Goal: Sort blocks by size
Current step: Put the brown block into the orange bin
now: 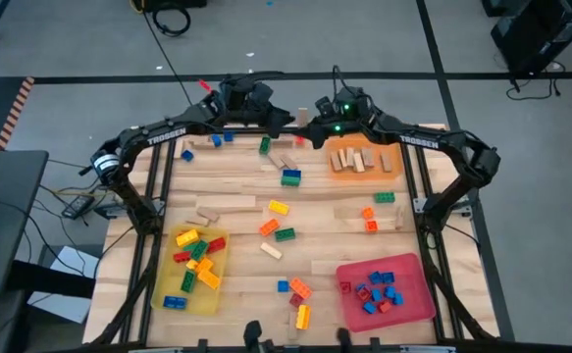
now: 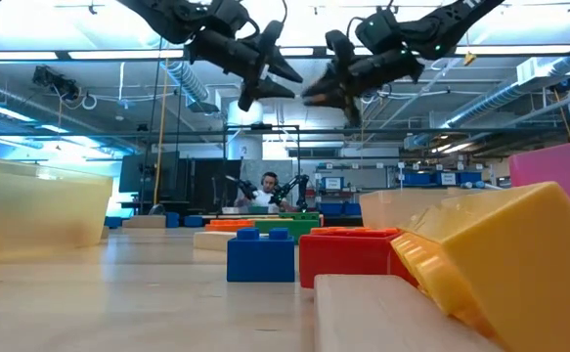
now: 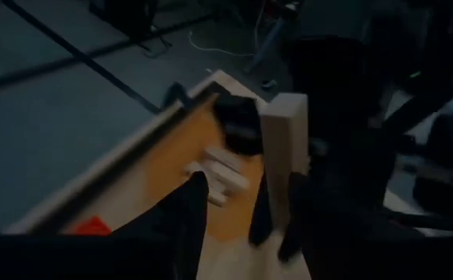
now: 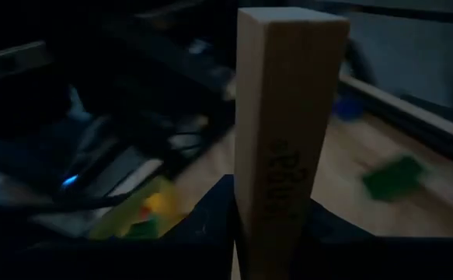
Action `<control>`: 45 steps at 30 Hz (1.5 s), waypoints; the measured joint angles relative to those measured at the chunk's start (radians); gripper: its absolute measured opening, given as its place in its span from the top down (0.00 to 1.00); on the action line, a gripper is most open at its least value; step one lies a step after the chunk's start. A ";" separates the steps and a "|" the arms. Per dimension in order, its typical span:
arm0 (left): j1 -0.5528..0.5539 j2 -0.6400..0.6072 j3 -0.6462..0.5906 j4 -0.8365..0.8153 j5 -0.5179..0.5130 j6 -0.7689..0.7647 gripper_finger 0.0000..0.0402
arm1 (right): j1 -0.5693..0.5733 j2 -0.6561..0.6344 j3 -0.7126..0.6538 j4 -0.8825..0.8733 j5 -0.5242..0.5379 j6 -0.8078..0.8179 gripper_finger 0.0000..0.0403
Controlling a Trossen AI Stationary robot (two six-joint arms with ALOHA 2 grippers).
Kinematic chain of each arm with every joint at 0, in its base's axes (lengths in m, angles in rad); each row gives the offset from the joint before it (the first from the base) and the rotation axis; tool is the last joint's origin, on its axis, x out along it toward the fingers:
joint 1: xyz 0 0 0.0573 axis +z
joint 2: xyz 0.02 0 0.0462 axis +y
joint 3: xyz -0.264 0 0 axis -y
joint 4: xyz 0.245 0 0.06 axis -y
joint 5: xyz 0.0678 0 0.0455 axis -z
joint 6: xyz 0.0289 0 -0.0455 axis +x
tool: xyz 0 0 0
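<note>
The two arms are meeting high over the table's far edge; the right gripper (image 4: 277, 233) is squeezing the tan wooden block (image 4: 284, 132); the left gripper (image 3: 242, 210) is standing apart beside it, so it should back off slowly.

overhead, table-level, two wrist views
</note>
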 joint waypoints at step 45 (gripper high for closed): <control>0.017 -0.002 0.000 -0.306 -0.117 0.317 0.57 | -0.121 -0.036 -0.023 -0.973 0.500 0.030 0.67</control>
